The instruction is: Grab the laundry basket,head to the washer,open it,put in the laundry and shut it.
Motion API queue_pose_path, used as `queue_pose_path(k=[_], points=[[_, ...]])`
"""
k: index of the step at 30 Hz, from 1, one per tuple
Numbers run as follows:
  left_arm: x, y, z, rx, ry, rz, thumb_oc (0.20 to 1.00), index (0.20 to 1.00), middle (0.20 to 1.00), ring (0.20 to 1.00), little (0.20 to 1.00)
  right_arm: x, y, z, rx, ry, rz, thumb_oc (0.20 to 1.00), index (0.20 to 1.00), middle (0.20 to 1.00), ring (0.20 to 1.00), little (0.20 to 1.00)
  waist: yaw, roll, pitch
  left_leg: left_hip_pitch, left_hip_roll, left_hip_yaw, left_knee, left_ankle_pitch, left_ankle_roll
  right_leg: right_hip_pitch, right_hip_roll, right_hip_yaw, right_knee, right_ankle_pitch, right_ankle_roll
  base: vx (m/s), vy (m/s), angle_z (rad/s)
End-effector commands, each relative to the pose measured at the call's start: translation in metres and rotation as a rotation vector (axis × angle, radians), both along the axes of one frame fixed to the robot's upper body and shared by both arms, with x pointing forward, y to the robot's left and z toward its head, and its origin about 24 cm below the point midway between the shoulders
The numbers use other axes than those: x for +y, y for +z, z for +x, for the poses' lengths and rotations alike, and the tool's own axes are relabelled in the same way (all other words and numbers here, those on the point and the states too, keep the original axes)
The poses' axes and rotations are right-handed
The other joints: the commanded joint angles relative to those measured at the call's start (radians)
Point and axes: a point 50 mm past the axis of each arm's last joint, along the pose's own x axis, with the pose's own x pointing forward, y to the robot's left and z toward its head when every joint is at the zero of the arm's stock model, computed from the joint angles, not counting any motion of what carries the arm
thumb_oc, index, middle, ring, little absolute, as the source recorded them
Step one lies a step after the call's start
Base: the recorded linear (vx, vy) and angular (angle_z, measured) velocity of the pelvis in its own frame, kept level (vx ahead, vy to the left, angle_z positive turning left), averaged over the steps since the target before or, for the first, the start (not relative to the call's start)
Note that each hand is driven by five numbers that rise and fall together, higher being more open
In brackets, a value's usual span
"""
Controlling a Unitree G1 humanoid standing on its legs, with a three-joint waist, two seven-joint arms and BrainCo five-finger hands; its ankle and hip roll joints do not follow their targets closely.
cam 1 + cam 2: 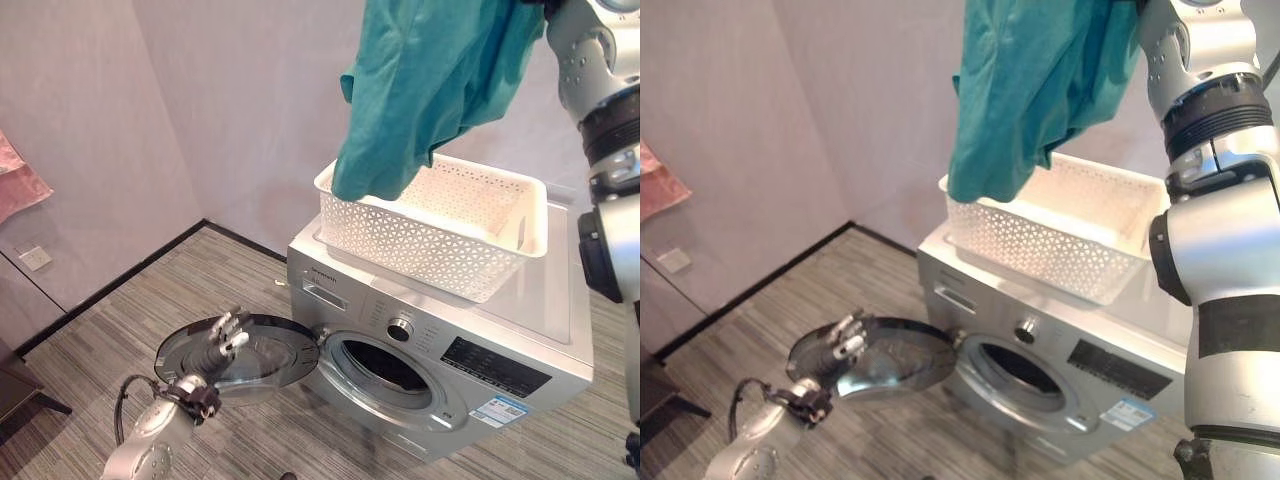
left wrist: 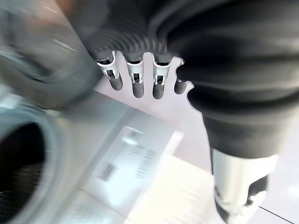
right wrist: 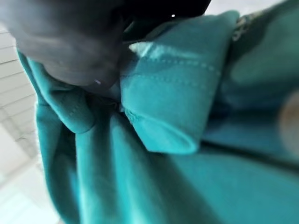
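A teal garment [image 1: 430, 80] hangs high in the air from my right hand [image 3: 70, 46], its lower end dangling above and in front of the white laundry basket [image 1: 400, 240]. The basket stands on top of the silver washer [image 1: 530, 320]. In the right wrist view the teal cloth [image 3: 159, 126] is bunched tight against the hand. The washer's round door [image 1: 275, 355] is swung wide open to the left, and the dark drum opening [image 1: 385, 365] is exposed. My left hand [image 1: 225, 338] moves in front of the door's glass with its fingers [image 2: 135, 81] straight.
Grey plank floor lies in front of the washer. The washer stands close to the back wall. A pink cloth [image 1: 20, 180] hangs on the left wall above a wall socket [image 1: 35, 258]. A dark piece of furniture [image 1: 15, 390] stands at the lower left.
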Motion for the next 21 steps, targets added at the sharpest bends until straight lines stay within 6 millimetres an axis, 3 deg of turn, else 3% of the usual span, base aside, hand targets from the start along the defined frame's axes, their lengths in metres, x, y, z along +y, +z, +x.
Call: queue_pose_path(k=[1, 6, 8, 9, 11, 14, 16, 21], points=[[0.001, 0.055, 0.023, -0.274, -0.033, 0.007, 1.0, 1.0, 1.0, 1.0, 1.0, 0.024, 0.05, -0.03, -0.203, 0.079, 0.006, 0.2, 0.2, 0.2, 0.2, 0.2, -0.008, -0.061, -0.067, -0.035, 0.007, 0.018, 0.001, 0.0, -0.027, 0.032, -0.053, -0.006, 0.004, 0.024, 0.048, -0.01, -0.007, 0.12], [-0.022, 0.097, 0.056, -0.464, -0.071, 0.001, 1.0, 1.0, 1.0, 1.0, 1.0, 0.067, 0.042, -0.027, -0.197, 0.203, -0.072, 0.2, 0.2, 0.2, 0.2, 0.2, -0.037, -0.064, -0.08, -0.034, 0.009, 0.024, 0.001, 0.004, -0.031, 0.032, -0.048, 0.001, 0.004, 0.026, 0.04, 0.0, -0.003, 0.03], [-0.035, 0.116, 0.063, -0.538, -0.103, -0.026, 1.0, 1.0, 1.0, 1.0, 1.0, 0.083, 0.035, -0.027, -0.197, 0.231, -0.14, 0.2, 0.2, 0.2, 0.2, 0.2, -0.052, -0.062, -0.079, -0.028, 0.013, 0.031, 0.001, -0.002, -0.034, 0.034, -0.044, 0.009, 0.004, 0.024, 0.035, 0.0, 0.0, 0.0], [-0.036, 0.117, 0.063, -0.539, -0.104, -0.027, 1.0, 1.0, 1.0, 1.0, 1.0, 0.082, 0.035, -0.027, -0.198, 0.228, -0.14, 0.2, 0.2, 0.2, 0.2, 0.2, -0.052, -0.062, -0.079, -0.032, 0.011, 0.03, 0.001, 0.004, -0.032, 0.03, -0.045, 0.007, 0.004, 0.029, 0.036, -0.01, 0.0, -0.03], [-0.047, 0.139, 0.066, -0.631, -0.136, -0.036, 1.0, 1.0, 1.0, 1.0, 1.0, 0.104, 0.024, -0.029, -0.204, 0.257, -0.257, 0.2, 0.2, 0.2, 0.2, 0.2, -0.077, -0.059, -0.077, -0.027, 0.016, 0.044, 0.001, 0.001, -0.03, 0.025, -0.043, 0.022, 0.004, 0.034, 0.033, -0.02, 0.002, -0.05], [-0.056, 0.148, 0.065, -0.666, -0.166, -0.063, 1.0, 1.0, 1.0, 1.0, 1.0, 0.117, 0.013, -0.029, -0.204, 0.291, -0.309, 0.2, 0.2, 0.2, 0.2, 0.2, -0.091, -0.055, -0.074, -0.021, 0.019, 0.057, 0.001, -0.004, -0.028, 0.022, -0.041, 0.037, 0.004, 0.036, 0.031, -0.01, 0.002, -0.19], [-0.069, 0.158, 0.065, -0.691, -0.212, -0.099, 1.0, 1.0, 1.0, 1.0, 1.0, 0.137, -0.006, -0.032, -0.199, 0.37, -0.389, 0.2, 0.2, 0.2, 0.2, 0.2, -0.11, -0.049, -0.068, -0.009, 0.023, 0.073, 0.001, -0.008, -0.024, 0.021, -0.04, 0.054, 0.004, 0.039, 0.029, -0.01, 0.011, -0.24], [-0.085, 0.171, 0.068, -0.727, -0.252, -0.139, 1.0, 1.0, 1.0, 1.0, 1.0, 0.147, -0.024, -0.041, -0.219, 0.429, -0.485, 0.2, 0.2, 0.2, 0.2, 0.2, -0.134, -0.042, -0.06, 0.001, 0.026, 0.085, 0.001, -0.012, -0.021, 0.022, -0.038, 0.069, 0.004, 0.04, 0.028, 0.0, 0.009, -0.07]])
